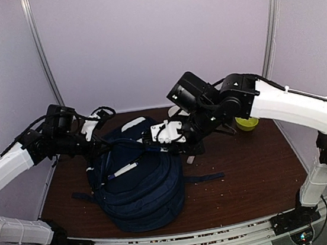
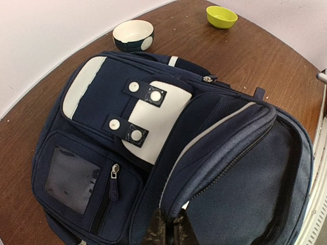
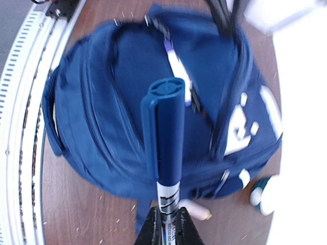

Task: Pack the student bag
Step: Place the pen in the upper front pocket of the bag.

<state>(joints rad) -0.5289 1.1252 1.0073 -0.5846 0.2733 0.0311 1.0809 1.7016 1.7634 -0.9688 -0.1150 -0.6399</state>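
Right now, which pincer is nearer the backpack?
Left. The left pincer is clamped on the open zipper edge of the navy backpack, touching it. The right pincer holds a blue marker above the backpack, apart from the fabric.

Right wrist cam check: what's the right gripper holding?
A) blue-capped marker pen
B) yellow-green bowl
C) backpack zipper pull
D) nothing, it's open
A: the right gripper is shut on the barrel of the blue-capped marker pen, with the cap end pointing out over the navy-blue fabric backpack.
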